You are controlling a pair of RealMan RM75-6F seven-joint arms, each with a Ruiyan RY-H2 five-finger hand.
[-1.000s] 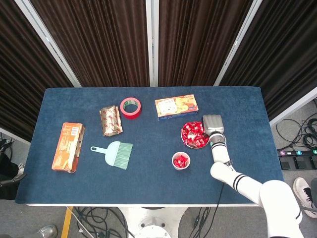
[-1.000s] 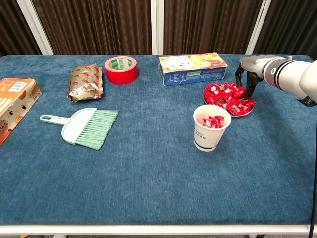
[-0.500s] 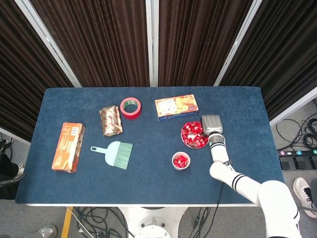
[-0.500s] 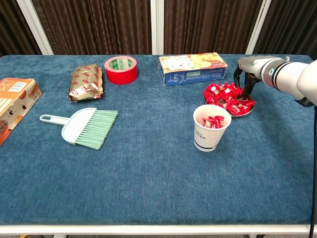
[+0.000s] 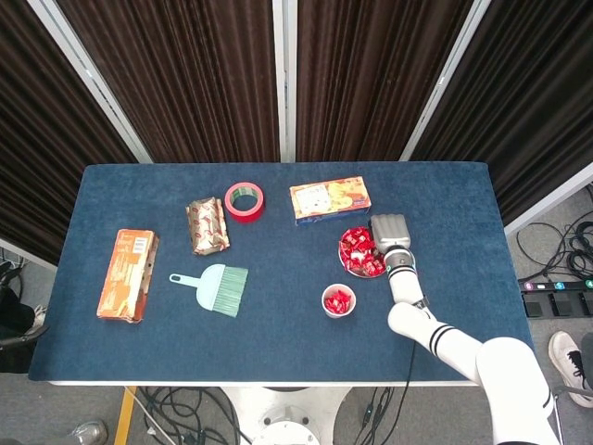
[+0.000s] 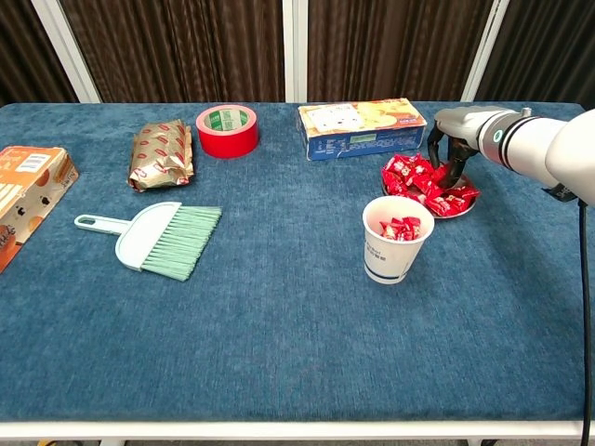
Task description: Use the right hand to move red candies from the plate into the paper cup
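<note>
Many glossy red candies | round plate | right hand fingers down, grip unclear

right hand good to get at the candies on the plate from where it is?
Probably yes. The right hand is already over the plate, fingers pointing down into the candies. Nothing lies between them; the paper cup stands apart, nearer the camera.

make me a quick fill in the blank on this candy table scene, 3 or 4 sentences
1. The right hand reaches down over the ____ of red candies.
2. The paper cup already holds some ____ candies.
3. The roll of tape is ____ in colour.
4. The green brush lies on the blue ____.

Missing words: plate; red; red; table
</note>
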